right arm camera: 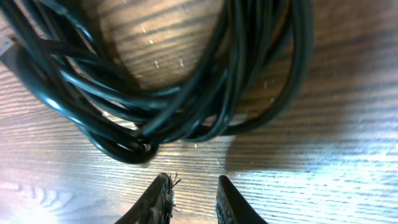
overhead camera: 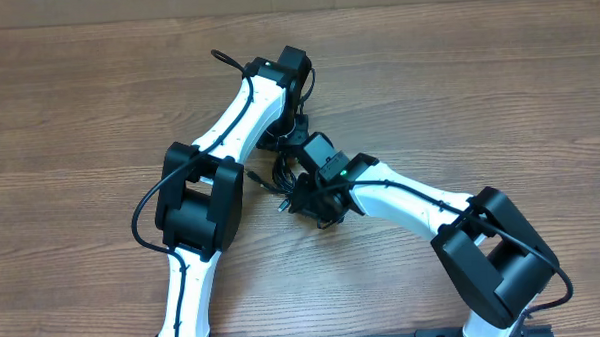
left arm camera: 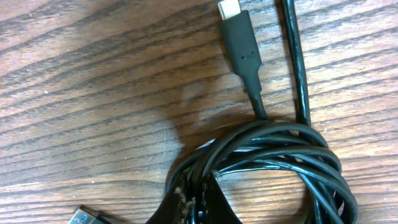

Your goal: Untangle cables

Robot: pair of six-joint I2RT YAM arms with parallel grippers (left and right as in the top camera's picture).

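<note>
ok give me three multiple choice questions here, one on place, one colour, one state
1. Where do the cables lie? A. in a drawer B. in a box C. on the table between the left arm and right arm
2. What colour are the cables? A. white B. black C. red
3. How is the right claw? A. open and empty B. shut on a cable C. out of view
Answers: 1 C, the overhead shows the bunch on wood between the arms; 2 B, every cord looks black; 3 A, its fingers stand apart with bare wood between.

cables (overhead camera: 288, 181) bunched on table (overhead camera: 68, 117), between left arm (overhead camera: 233, 121) and right arm (overhead camera: 406, 197), plug (left arm camera: 239, 43) just beside them
</note>
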